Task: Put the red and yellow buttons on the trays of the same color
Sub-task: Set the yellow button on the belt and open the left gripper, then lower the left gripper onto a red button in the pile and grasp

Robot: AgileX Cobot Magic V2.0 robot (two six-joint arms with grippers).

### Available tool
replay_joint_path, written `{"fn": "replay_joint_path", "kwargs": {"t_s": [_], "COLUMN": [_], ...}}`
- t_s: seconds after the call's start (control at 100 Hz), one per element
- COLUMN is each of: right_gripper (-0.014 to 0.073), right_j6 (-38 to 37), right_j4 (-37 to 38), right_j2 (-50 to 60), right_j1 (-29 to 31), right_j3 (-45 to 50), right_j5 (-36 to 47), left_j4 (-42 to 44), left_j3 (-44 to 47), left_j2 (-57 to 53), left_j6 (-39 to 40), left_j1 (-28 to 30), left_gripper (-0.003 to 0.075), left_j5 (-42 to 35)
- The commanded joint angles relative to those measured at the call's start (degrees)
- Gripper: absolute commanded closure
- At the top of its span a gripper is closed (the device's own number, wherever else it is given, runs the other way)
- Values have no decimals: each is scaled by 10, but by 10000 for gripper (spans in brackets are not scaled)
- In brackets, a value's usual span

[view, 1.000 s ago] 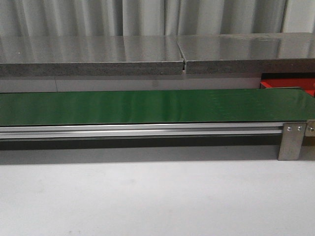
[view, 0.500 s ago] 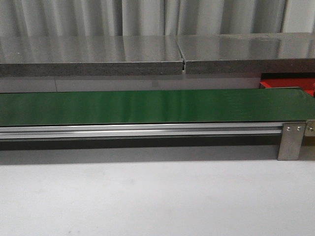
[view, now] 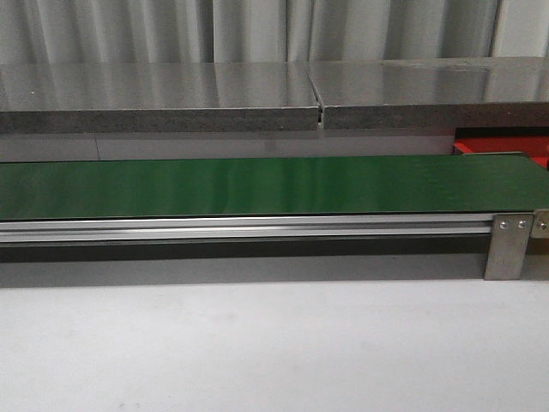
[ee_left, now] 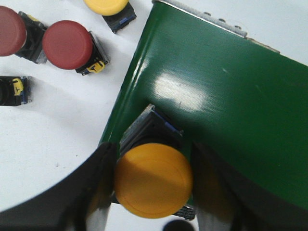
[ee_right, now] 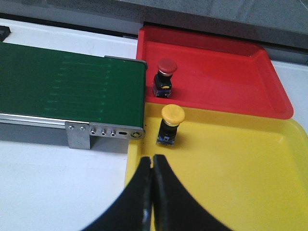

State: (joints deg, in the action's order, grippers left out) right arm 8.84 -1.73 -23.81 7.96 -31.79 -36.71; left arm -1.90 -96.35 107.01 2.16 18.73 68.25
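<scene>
Yellow button (ee_left: 153, 180) sits clamped in our left gripper (ee_left: 151, 192), cap up, directly above the green belt (ee_left: 226, 96) end. Our right gripper (ee_right: 153, 192) hangs closed and empty over the yellow tray (ee_right: 240, 163).

Red buttons: three (ee_left: 67, 44) (ee_left: 10, 30) (ee_right: 166, 66). Yellow buttons: three (ee_left: 153, 179) (ee_left: 106, 6) (ee_right: 173, 114). Trays: red (ee_right: 226, 72), yellow (ee_right: 240, 168).

white bench (view: 274, 352) carries the long green belt (view: 257, 185) on its metal frame. off the belt's end sit a red tray (ee_right: 216, 82) and a yellow tray (ee_right: 231, 163), edges touching. by the belt's other end, loose red buttons (ee_left: 67, 44) and a yellow button (ee_left: 107, 6) lie right on the bench.
</scene>
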Motion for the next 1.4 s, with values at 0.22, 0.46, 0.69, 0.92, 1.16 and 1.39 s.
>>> {"fn": "replay_joint_path", "kwargs": {"t_s": [0.22, 0.46, 0.69, 0.92, 1.16, 1.39], "right_gripper": [661, 661, 661, 661, 661, 661], "right_j6": [5, 5, 5, 5, 5, 5], "right_j4": [1, 1, 1, 1, 1, 1], "right_j2": [-2, -2, -2, -2, -2, -2], "right_j1": [0, 0, 0, 0, 0, 0], "right_j3": [-14, -14, -14, -14, -14, -14], "right_j5": [36, 36, 36, 36, 36, 36], "left_j4": [-33, -35, -33, -33, -28, -27], "left_j3": [-29, -81, -97, -97, -97, -107], "left_j2": [-21, -22, -18, 20, 60, 102], "left_j6": [-22, -2, 92, 124, 153, 154], "left_j1": [-4, 0, 33, 65, 84, 93], "left_gripper": [215, 227, 279, 281, 281, 279], "left_j5": [-31, -29, -31, 2, 1, -1]}}
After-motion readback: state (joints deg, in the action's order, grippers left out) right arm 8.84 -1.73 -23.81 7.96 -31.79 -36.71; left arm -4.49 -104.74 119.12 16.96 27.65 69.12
